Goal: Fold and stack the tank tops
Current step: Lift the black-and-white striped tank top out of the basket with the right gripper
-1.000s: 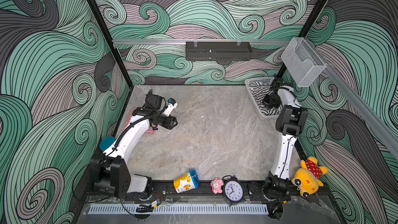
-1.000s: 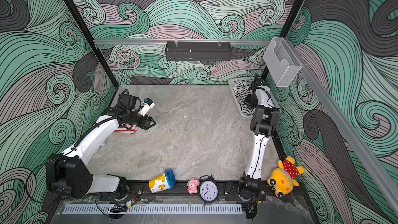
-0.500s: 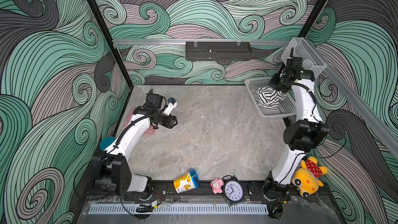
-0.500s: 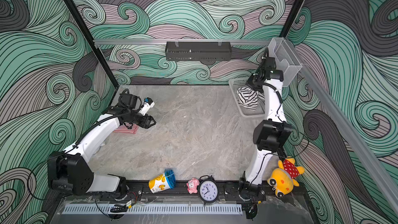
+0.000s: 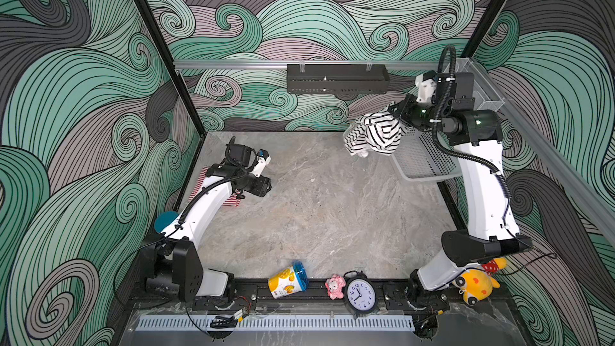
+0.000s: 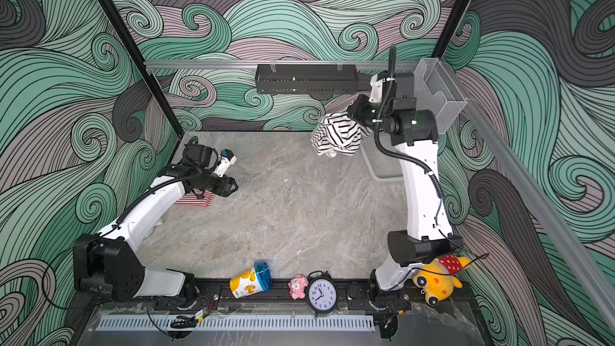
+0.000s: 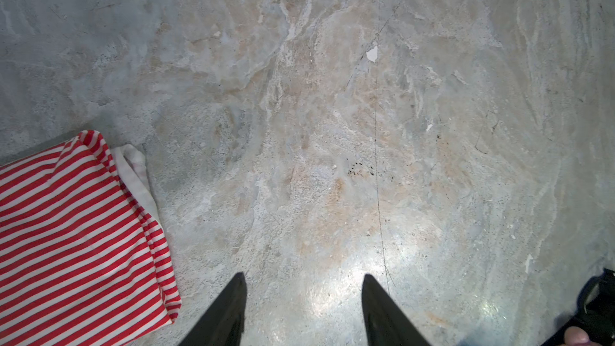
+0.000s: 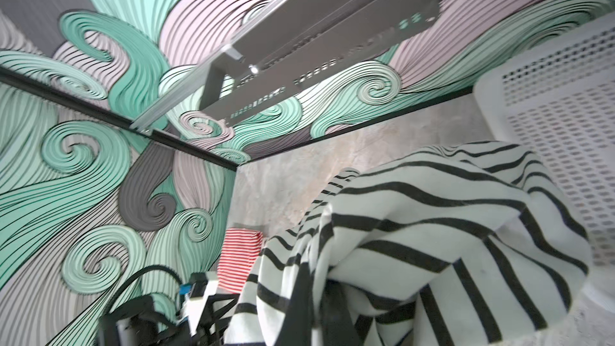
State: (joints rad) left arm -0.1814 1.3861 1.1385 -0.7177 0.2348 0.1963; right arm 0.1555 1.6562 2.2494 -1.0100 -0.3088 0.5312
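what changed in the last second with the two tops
The right end effector, shut on the black-and-white tank top, lifted it out of the basket and swung it leftward; it now hangs in the air. The left end effector, open, and the folded red-and-white tank top stayed put.

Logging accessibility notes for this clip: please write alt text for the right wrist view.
A bunched black-and-white striped tank top fills the foreground, held above the grey table. A white perforated basket stands beside it, and the red-and-white tank top lies flat on the table farther off.
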